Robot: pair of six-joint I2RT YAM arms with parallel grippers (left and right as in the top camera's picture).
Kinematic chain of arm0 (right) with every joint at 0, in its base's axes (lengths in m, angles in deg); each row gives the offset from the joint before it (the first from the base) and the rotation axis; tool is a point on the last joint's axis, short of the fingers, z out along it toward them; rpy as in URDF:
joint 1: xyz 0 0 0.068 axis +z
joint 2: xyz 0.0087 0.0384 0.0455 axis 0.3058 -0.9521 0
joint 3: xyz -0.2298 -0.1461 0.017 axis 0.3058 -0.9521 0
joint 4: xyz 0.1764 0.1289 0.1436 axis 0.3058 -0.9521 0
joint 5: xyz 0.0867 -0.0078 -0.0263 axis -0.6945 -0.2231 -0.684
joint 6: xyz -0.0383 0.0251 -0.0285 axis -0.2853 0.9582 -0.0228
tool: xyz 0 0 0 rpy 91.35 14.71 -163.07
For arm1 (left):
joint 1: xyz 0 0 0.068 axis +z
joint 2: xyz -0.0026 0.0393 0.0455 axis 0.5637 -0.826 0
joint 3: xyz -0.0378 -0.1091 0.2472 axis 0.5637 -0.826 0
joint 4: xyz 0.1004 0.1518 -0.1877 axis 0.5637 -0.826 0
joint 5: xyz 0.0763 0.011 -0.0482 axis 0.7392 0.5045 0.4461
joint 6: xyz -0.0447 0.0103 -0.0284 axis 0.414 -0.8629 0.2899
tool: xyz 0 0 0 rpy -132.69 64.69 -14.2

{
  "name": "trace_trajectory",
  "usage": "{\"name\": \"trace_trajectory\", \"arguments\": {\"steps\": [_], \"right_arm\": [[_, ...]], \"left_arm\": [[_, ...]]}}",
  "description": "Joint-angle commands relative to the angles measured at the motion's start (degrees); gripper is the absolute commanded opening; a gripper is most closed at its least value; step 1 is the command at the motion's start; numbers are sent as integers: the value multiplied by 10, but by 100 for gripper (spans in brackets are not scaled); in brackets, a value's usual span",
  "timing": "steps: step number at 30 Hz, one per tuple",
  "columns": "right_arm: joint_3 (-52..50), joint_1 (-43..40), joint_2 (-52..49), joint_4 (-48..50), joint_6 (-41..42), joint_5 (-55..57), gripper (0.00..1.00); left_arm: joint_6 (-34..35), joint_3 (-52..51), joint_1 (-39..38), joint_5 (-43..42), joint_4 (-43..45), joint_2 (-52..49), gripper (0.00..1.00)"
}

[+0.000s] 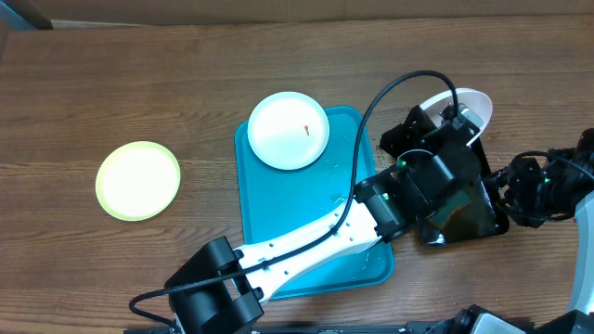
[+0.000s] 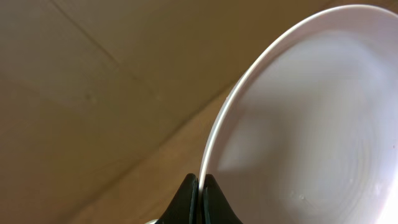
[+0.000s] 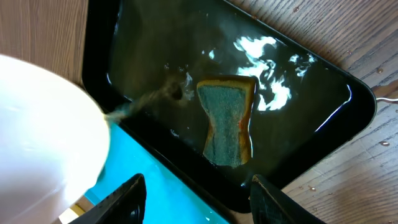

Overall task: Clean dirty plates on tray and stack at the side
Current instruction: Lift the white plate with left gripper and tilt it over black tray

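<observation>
One white plate (image 2: 311, 124) is gripped at its rim by the closed left claw (image 2: 200, 183), raised near the black tray (image 3: 155, 50). The right claw (image 3: 199, 202) is open above the sponge (image 3: 227, 118); the sponge must probably be grasped next for wiping

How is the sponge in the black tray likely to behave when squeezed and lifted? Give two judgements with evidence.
The sponge looks soft and narrowed at its middle, so it would probably squash rather than stay stiff. It lies in the wet, glinting black tray, so it is likely soaked, drippy and heavier than it looks.
</observation>
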Motion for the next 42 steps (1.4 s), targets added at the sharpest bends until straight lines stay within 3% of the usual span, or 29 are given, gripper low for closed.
{"name": "trace_trajectory", "arguments": {"steps": [1,12,27,30,32,34,35,36,39,42], "right_arm": [[9,-2,4,2,-8,-3,55],[9,-2,4,2,-8,-3,55],[9,-2,4,0,-10,-3,55],[9,-2,4,0,-10,-3,55],[9,-2,4,0,-9,-3,56],[9,-2,4,-4,-10,-3,55],[9,-2,4,-6,-10,-3,55],[9,-2,4,-7,-10,-3,55],[9,-2,4,-7,-10,-3,55],[9,-2,4,-11,-10,-3,55]], "left_arm": [[-85,16,-2,41,21,5,4],[-163,16,-12,53,76,5,4],[-181,16,-18,68,82,4,4],[-113,16,-17,65,86,4,4],[-127,16,-23,31,44,3,4],[-131,16,-20,90,56,-1,4],[-90,16,-16,106,58,-1,4],[-62,16,-16,96,43,0,4],[-82,16,-24,92,6,0,4],[-17,16,-21,160,3,5,4]]}}
